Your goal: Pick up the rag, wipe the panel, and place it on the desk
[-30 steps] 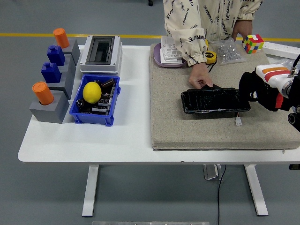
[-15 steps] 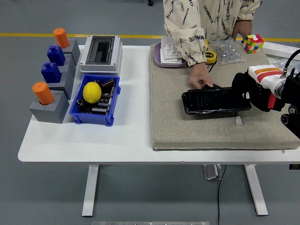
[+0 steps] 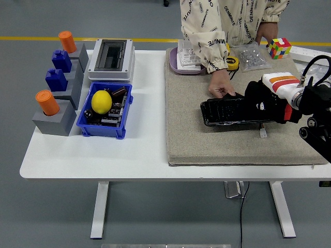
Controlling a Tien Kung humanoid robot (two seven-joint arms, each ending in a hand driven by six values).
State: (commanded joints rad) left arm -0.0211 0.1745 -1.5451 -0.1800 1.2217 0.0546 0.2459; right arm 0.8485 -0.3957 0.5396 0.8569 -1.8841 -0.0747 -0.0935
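Right now the robot's right hand (image 3: 261, 103) sits over the right end of the black panel (image 3: 227, 112), which lies flat on the beige mat (image 3: 207, 139) covering the right half of the white desk (image 3: 139, 150). That hand is a dark mass against a dark panel, so I cannot tell whether its fingers are curled or spread, and I cannot make out a rag as a separate thing under it; if one is there, the hand hides it. Behind the hand the wrist shows white with orange and red stripes before the arm runs off the right edge of the view.

At the far side a person in a cream printed top stands cut off at the chest; one hand of theirs (image 3: 221, 88) presses on the panel's far left corner (the fingertips touch its edge). A small white connector (image 3: 263, 133) lies on the mat just beside the panel's near right corner.

Further back on the mat are a purple tray (image 3: 175, 66), a yellow tape measure (image 3: 232, 62) partly behind the sleeve, a clear bag of small metal parts (image 3: 252, 56) and a colour cube (image 3: 279, 47).

On the left of the desk stand a blue bin (image 3: 90, 126) holding a lemon (image 3: 102, 101), a white breaker box (image 3: 111, 60), and grey blocks (image 3: 54, 121) with orange and blue pegs.
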